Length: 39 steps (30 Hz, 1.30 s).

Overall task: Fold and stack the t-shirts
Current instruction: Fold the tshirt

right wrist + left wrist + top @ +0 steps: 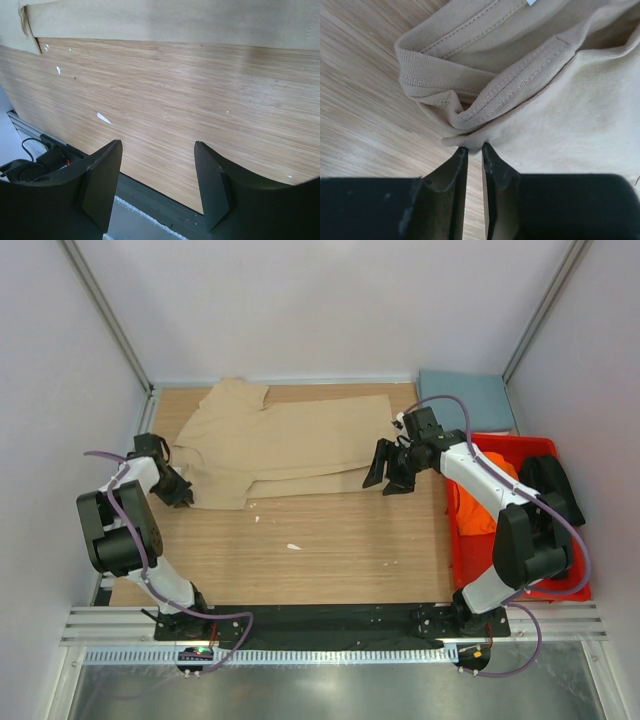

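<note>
The tan-beige t-shirt [280,445] lies spread and partly folded on the wooden table at the back centre. My left gripper [185,495] sits at its lower left corner. In the left wrist view the jaws [475,148] are nearly closed and pinch a fold of the tan cloth [570,110] at their tips. My right gripper [390,480] is open and empty just off the shirt's right edge. In the right wrist view it [157,144] hangs above bare wood with the shirt's hem [175,20] beyond. The orange t-shirt [475,505] and the black t-shirt [550,485] lie in the bin. The slate blue-grey t-shirt [465,400] lies folded at the back right.
A red plastic bin [470,570] stands along the table's right side. Small white scraps [293,546] lie on the wood in front of the tan shirt. White walls close in the table on three sides. A black strip and metal rail run along the near edge.
</note>
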Available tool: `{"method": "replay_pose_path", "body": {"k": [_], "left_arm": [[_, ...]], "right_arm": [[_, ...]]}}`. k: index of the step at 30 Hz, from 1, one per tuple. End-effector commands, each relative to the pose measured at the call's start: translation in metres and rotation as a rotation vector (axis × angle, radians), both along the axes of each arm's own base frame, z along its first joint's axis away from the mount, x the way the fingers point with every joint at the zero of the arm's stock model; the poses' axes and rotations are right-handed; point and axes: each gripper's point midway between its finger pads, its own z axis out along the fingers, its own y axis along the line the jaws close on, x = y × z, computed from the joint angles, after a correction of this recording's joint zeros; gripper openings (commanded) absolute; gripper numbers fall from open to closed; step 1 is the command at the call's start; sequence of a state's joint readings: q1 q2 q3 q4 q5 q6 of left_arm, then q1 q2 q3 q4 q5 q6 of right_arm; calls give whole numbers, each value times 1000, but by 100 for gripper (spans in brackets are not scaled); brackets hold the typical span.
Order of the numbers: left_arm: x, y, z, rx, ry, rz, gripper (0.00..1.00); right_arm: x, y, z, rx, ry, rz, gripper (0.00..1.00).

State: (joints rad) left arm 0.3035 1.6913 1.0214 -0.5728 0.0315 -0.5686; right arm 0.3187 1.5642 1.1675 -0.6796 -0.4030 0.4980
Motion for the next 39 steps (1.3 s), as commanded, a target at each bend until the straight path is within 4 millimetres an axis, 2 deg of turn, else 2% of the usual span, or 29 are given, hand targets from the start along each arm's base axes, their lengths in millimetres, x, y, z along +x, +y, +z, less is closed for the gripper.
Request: {"method": "replay_pose_path", "body": {"k": [1, 3, 4, 7, 10, 14, 16, 17, 18, 20, 21, 23, 24, 25, 26, 27, 28, 30, 31, 32, 33, 35, 37, 39], "left_arm": [[19, 5, 22, 9, -88, 13, 15], [18, 7, 27, 16, -94, 22, 8], [18, 5, 29, 7, -92, 25, 0], [17, 2, 33, -12, -83, 31, 0], [21, 1, 46, -19, -99, 34, 0], [37, -4, 67, -57, -154, 33, 0], [53, -5, 81, -74, -201, 35, 0], [58, -7, 78, -94, -198, 34, 0], [73, -7, 89, -113, -241, 35, 0], [91, -12, 87, -152, -265, 21, 0], [114, -20, 101, -190, -346, -13, 0], [137, -27, 107, -237, -406, -34, 0], [153, -33, 99, -277, -424, -43, 0], [168, -33, 109, -279, -462, -53, 0], [177, -37, 107, -293, -468, -62, 0], [188, -39, 95, -310, -470, -70, 0], [201, -45, 103, -330, -504, -95, 0], [213, -54, 98, -338, -510, -126, 2], [217, -59, 87, -352, -496, -149, 3], [225, -66, 90, -338, -512, -178, 5], [228, -68, 87, -320, -512, -189, 9], [236, -72, 79, -303, -514, -205, 10], [242, -69, 71, -289, -510, -190, 11], [250, -66, 75, -276, -527, -194, 11]], "right_arm": [[10, 4, 13, 19, -49, -2, 66], [11, 5, 13, 19, -51, -1, 66], [12, 5, 12, 21, -48, 1, 66], [13, 6, 10, 21, -44, 8, 66], [13, 7, 11, 21, -47, 17, 66], [12, 7, 8, 20, -40, 29, 66], [13, 7, 9, 17, -39, 33, 66], [12, 6, 6, 12, -32, 32, 67], [14, 7, 8, 11, -35, 32, 67], [14, 7, 7, 10, -25, 26, 67], [16, 8, 7, 12, -23, 26, 67], [18, 8, 4, 11, -10, 18, 67], [19, 10, 0, 13, 7, 12, 67], [20, 10, -2, 11, 13, 8, 67], [22, 10, -4, 5, 18, 4, 68], [26, 10, -7, -7, 24, 0, 68], [28, 9, -9, -16, 29, -2, 69], [37, 11, -7, -23, 25, 0, 69], [39, 12, -15, -26, 51, 3, 69], [45, 16, -13, -17, 39, 4, 69], [57, 20, -11, 2, 8, -12, 69], [69, 24, -19, 20, -4, -27, 69], [85, 24, -25, 34, -2, -85, 69], [96, 24, -36, 44, 27, -126, 69]]}}
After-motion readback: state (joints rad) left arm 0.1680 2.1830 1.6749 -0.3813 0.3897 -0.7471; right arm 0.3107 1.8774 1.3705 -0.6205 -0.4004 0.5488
